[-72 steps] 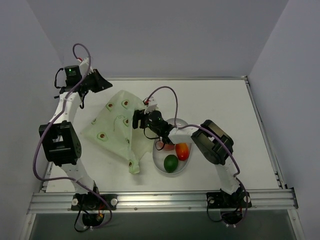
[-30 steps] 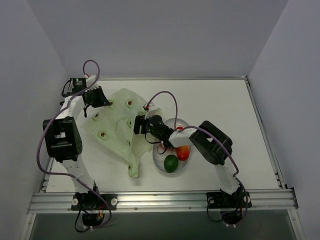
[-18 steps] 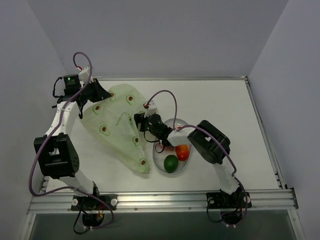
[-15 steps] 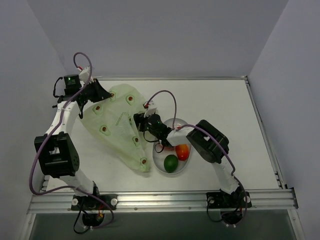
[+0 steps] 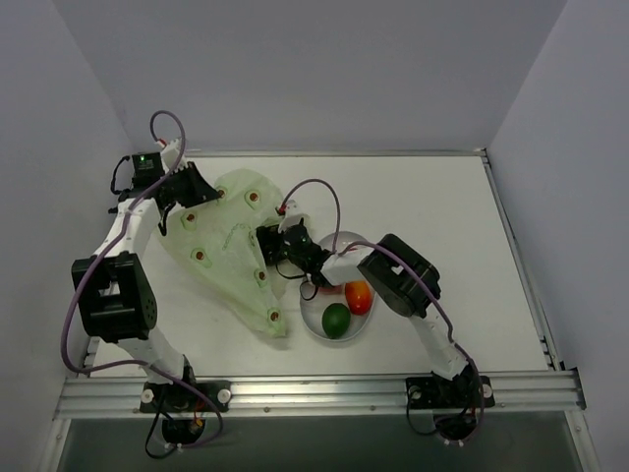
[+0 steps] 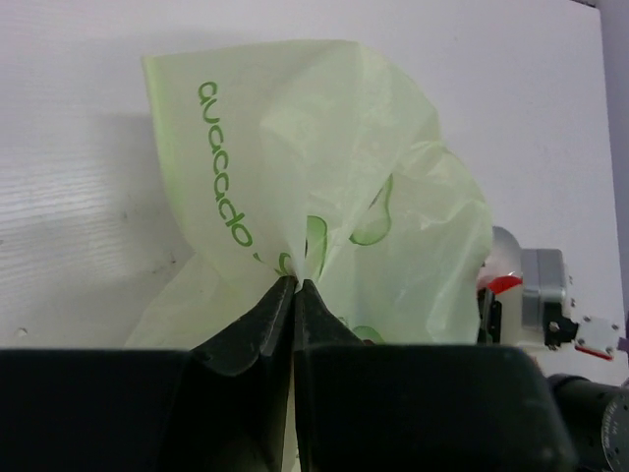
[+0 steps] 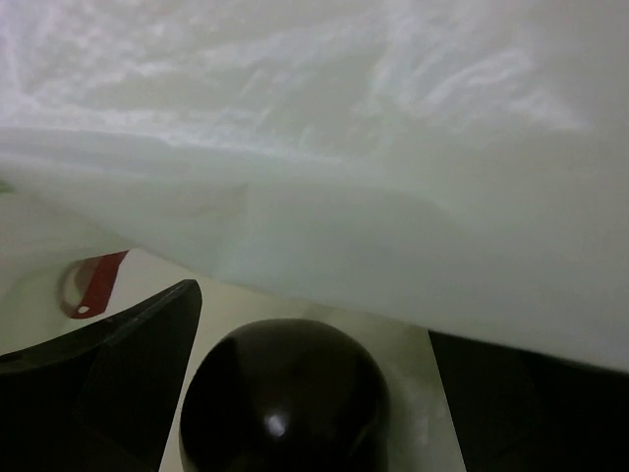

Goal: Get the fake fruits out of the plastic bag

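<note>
Top view: left hand [image 5: 189, 193], upper left, gripped the plastic bag [image 5: 231, 251] by a gathered fold; right hand [image 5: 267, 246] sat mid-frame at its edge. Left wrist: hand clamped on bag film. Right wrist: hand wide, dark ball [image 7: 285, 403] lay directly between its fingers [image 7: 118, 374], lower centre, under film.

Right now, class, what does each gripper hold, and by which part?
The left gripper pinches a gathered fold of the plastic bag. The right gripper holds nothing; the dark ball sits loose between its open fingers.
</note>
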Controlling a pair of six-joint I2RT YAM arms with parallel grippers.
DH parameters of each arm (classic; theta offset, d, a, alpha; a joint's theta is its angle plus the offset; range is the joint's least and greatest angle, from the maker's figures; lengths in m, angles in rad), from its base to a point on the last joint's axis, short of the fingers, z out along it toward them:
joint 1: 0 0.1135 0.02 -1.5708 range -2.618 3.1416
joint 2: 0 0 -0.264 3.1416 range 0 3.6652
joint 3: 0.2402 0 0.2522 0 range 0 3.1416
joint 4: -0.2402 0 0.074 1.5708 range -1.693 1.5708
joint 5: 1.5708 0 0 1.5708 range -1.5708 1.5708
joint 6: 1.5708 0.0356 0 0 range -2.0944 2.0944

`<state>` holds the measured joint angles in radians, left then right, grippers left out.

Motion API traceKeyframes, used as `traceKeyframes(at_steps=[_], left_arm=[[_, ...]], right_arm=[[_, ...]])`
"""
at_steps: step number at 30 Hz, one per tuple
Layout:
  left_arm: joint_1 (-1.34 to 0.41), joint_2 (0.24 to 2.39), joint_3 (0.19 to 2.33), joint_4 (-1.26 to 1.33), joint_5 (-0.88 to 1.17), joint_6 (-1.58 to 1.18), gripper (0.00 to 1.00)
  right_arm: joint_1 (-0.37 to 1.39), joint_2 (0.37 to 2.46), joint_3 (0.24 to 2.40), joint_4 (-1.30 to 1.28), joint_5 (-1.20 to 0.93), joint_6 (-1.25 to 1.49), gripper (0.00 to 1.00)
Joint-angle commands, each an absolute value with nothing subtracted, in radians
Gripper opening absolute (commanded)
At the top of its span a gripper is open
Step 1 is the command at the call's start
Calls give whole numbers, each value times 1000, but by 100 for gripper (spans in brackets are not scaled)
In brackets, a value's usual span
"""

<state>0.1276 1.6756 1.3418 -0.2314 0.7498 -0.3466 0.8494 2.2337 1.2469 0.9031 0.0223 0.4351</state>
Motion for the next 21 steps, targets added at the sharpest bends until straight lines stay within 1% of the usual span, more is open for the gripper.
traceKeyframes(at_steps=[1, 4, 5, 6, 8, 9, 10, 12, 13, 14, 17, 18, 20, 21], left_arm=[[133, 1703, 1399, -265, 674, -321, 2], [133, 1750, 1407, -282, 635, -322, 3], [133, 1764, 1405, -282, 629, -324, 6], [133, 1767, 1402, -284, 621, -325, 12], [133, 1763, 1393, -284, 571, -337, 35], [133, 1756, 1385, -275, 557, -347, 50], [133, 1749, 1378, -270, 540, -360, 76], [133, 1711, 1358, -252, 505, -376, 89], [132, 1691, 1350, -242, 497, -394, 94], [129, 1604, 1335, -226, 491, -420, 97], [104, 1547, 1313, -230, 476, -433, 97], [91, 1481, 1305, -251, 456, -425, 97], [25, 1407, 1263, -339, 355, -410, 96], [2, 1331, 1241, -371, 322, -402, 96]], right_arm=[[891, 2149, 1186, 890, 96, 394, 93], [894, 2102, 1189, 821, 97, 371, 94], [894, 2077, 1189, 810, 103, 355, 94], [894, 2071, 1187, 802, 106, 348, 94], [894, 2066, 1198, 747, 103, 339, 92], [897, 2066, 1195, 738, 100, 341, 91], [910, 2065, 1187, 730, 100, 345, 91], [925, 2059, 1172, 723, 116, 359, 92], [940, 2056, 1161, 713, 129, 359, 92], [948, 2048, 1161, 687, 150, 354, 92], [954, 2046, 1166, 667, 164, 347, 91], [956, 2045, 1170, 661, 169, 344, 89], [957, 2046, 1178, 632, 182, 339, 86], [957, 2043, 1181, 624, 186, 337, 86]])
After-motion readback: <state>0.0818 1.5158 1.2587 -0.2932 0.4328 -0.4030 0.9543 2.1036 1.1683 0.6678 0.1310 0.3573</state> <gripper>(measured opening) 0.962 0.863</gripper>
